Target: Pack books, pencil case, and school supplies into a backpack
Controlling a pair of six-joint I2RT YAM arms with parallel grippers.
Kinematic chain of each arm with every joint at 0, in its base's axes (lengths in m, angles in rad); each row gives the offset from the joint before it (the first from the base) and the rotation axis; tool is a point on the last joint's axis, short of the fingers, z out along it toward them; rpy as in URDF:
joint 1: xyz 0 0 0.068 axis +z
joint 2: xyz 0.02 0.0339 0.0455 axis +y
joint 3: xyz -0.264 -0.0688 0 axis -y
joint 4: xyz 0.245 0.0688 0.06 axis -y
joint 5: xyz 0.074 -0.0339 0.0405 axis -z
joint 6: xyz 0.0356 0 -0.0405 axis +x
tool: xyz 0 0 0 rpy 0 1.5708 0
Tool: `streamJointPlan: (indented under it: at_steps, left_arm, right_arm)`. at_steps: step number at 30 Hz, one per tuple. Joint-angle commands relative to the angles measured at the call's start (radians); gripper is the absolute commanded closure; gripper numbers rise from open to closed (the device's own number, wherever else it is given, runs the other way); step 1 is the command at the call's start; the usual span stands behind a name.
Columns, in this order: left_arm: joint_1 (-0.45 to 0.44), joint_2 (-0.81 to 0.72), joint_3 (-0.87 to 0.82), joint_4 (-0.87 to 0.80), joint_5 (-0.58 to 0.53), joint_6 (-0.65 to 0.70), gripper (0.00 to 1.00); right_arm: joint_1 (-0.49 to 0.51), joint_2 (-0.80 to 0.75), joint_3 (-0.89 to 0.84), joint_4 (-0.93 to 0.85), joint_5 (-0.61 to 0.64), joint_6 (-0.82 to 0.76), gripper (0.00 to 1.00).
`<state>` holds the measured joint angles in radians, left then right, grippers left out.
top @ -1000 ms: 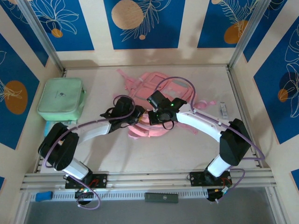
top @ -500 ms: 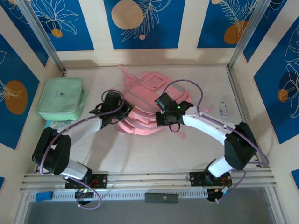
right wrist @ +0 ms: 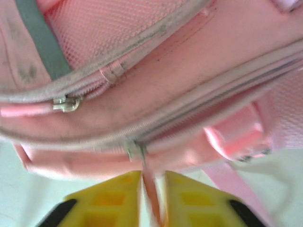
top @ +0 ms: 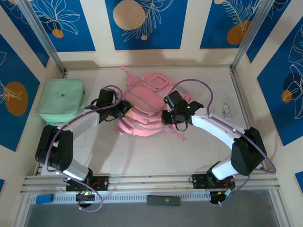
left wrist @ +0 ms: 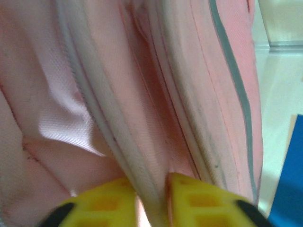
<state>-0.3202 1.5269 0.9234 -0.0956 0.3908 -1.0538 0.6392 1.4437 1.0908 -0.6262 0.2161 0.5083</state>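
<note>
At mid-table your pink backpack (top: 144,106) lies, with a mint green bag (top: 61,100) well to its left. Your left gripper (left wrist: 150,191) stands narrow around a zip seam (left wrist: 109,132), and your right gripper (right wrist: 152,182) narrow around a pink pull tab (right wrist: 152,201). You cannot tell whether either pinches. The backpack's inside is hidden.

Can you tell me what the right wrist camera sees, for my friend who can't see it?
A pink backpack seen close up, its grey zipper lines running across. A thin pink zipper pull runs down between the right gripper's two yellow fingers at the bottom edge.
</note>
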Motion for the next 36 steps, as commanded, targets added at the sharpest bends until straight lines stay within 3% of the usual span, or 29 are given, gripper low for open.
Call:
streamJointPlan:
  at_steps: [1, 4, 7, 11, 13, 18, 20, 24, 28, 32, 36]
  left_arm:
    - [0.044, -0.062, -0.003, -0.069, -0.089, 0.06, 0.67]
    - [0.016, -0.144, -0.057, -0.074, -0.135, 0.054, 0.67]
    - [-0.038, -0.168, -0.059, -0.069, -0.158, 0.037, 0.67]
    - [-0.132, -0.151, -0.034, -0.028, -0.202, 0.021, 0.69]
    - [-0.162, -0.12, -0.006, -0.052, -0.219, 0.028, 0.7]
    - [-0.189, -0.132, -0.06, -0.009, -0.249, -0.027, 0.74]
    - [-0.192, -0.146, -0.105, 0.025, -0.262, -0.094, 0.74]
    - [-0.194, -0.152, -0.173, 0.11, -0.306, -0.173, 0.66]
    - [-0.195, -0.108, -0.136, 0.102, -0.309, -0.181, 0.66]
    - [-0.195, -0.076, -0.128, 0.113, -0.343, -0.21, 0.72]
    - [-0.197, -0.045, -0.09, 0.118, -0.34, -0.203, 0.82]
  right_arm:
    - [-0.034, -0.076, 0.011, -0.106, -0.03, 0.002, 0.68]
    - [-0.183, -0.081, 0.001, -0.092, -0.233, 0.073, 0.61]
    - [-0.263, -0.025, 0.028, -0.075, -0.328, 0.154, 0.62]
    - [-0.24, 0.062, 0.131, -0.084, -0.312, 0.213, 0.62]
    - [-0.226, 0.103, 0.177, -0.108, -0.273, 0.209, 0.68]
    - [-0.096, 0.099, 0.17, -0.128, -0.118, 0.049, 0.66]
    - [-0.085, 0.074, 0.095, -0.045, -0.144, -0.031, 0.65]
    - [-0.157, 0.063, 0.012, 0.068, -0.299, -0.062, 0.64]
    - [-0.163, 0.08, -0.025, 0.12, -0.274, -0.126, 0.6]
    - [-0.207, 0.108, -0.076, 0.225, -0.425, -0.145, 0.57]
    - [-0.184, 0.127, -0.109, 0.285, -0.44, -0.174, 0.55]
